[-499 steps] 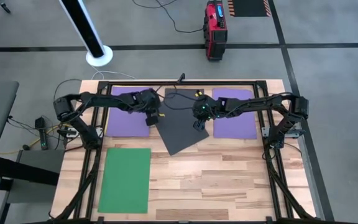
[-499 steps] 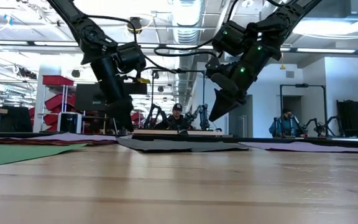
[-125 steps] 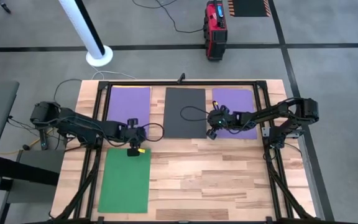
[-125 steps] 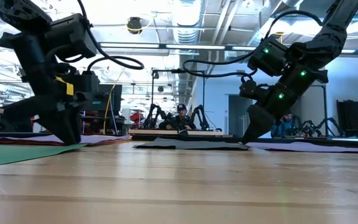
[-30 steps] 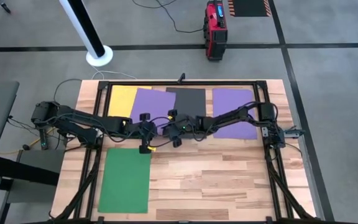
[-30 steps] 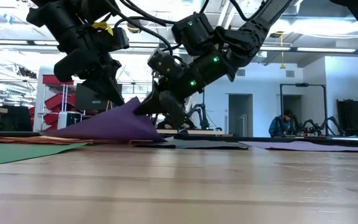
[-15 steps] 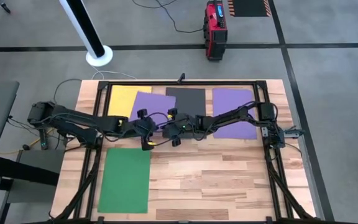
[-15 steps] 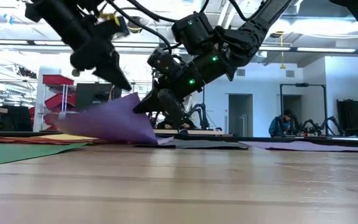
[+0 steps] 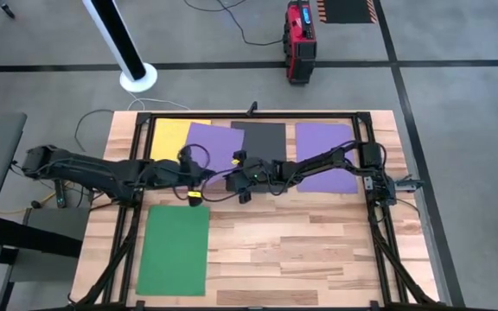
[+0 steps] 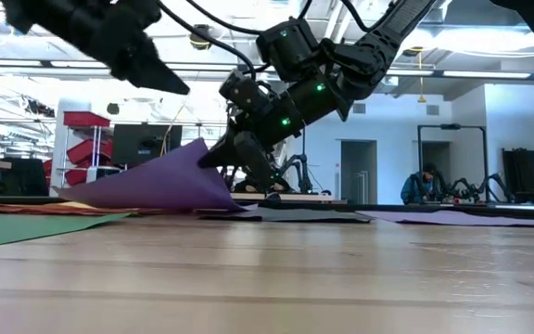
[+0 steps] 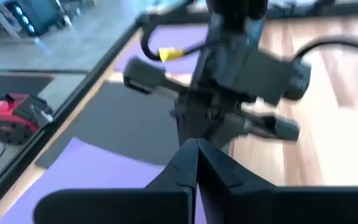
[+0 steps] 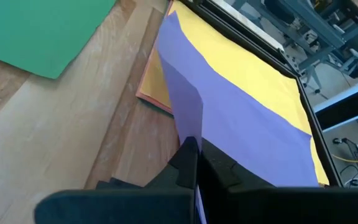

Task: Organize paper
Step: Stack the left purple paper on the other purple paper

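Paper (image 9: 327, 155) in plain colours lies on the wooden table (image 9: 318, 250). From above, the green sheet (image 9: 173, 250) is alone on the near left. Along the far edge, left to right, are a yellow sheet (image 9: 167, 138), a lifted purple sheet (image 9: 210, 147), a dark grey sheet (image 9: 262, 138) and a flat purple sheet.

The lifted purple sheet overlaps the yellow one and hides part of it. The arms cover its near edge from above. The low view shows what the high view cannot: this sheet (image 10: 156, 184) rises like a little tent, with one corner off the table. The yellow sheet is only a thin line there.

The right gripper (image 9: 236, 179) reaches across to the middle of the table. Its wrist view shows its fingers (image 12: 188, 155) pinched together on the purple corner (image 12: 229, 118). That view also shows a pinkish-orange edge (image 12: 149, 84) under the yellow sheet (image 12: 241, 68), which no other view shows.

The left gripper (image 9: 197, 178) is just beside the right one, by the same sheet. In the low view it (image 10: 170, 83) hangs in the air above the paper, touching nothing. Its fingers (image 11: 185, 162) are pressed together, with nothing between them. Its wrist view is blurry, and the right gripper (image 11: 229, 106) ahead of it is hard to make out.

A red box (image 9: 299, 39) sits on the floor beyond the table.
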You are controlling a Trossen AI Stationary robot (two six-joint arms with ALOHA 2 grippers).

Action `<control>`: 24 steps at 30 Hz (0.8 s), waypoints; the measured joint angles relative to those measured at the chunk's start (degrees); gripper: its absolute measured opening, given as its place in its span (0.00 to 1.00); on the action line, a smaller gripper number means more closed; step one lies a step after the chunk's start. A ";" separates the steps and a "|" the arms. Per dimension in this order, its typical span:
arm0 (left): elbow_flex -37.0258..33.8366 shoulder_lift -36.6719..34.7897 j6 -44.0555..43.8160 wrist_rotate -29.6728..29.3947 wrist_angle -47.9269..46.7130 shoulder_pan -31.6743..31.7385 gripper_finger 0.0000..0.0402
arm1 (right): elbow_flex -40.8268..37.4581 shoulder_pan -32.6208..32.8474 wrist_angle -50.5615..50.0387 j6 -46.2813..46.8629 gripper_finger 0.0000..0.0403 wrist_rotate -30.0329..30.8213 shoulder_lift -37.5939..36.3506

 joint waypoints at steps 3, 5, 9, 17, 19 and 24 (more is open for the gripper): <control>-3.31 -2.97 -0.62 -0.02 3.50 0.00 0.00 | 0.00 0.00 0.23 -0.06 0.00 0.00 0.00; -5.11 -4.68 -1.00 -0.09 6.32 0.00 0.00 | 0.00 0.00 0.42 0.24 0.00 0.00 0.00; -8.02 -8.44 -1.40 -2.04 7.92 0.00 0.00 | 0.00 -0.04 1.05 0.37 0.00 0.00 0.00; -10.24 -13.66 -1.51 -4.50 7.82 0.00 0.00 | -0.03 -0.55 0.80 1.49 0.00 0.01 -2.28; -10.46 -14.11 -1.49 -4.74 7.80 0.00 0.00 | -0.02 -0.84 0.83 1.54 0.00 0.05 -3.12; -11.54 -14.65 -1.65 -5.46 7.65 0.00 0.00 | 0.00 -1.57 -2.05 1.60 0.00 1.41 -5.91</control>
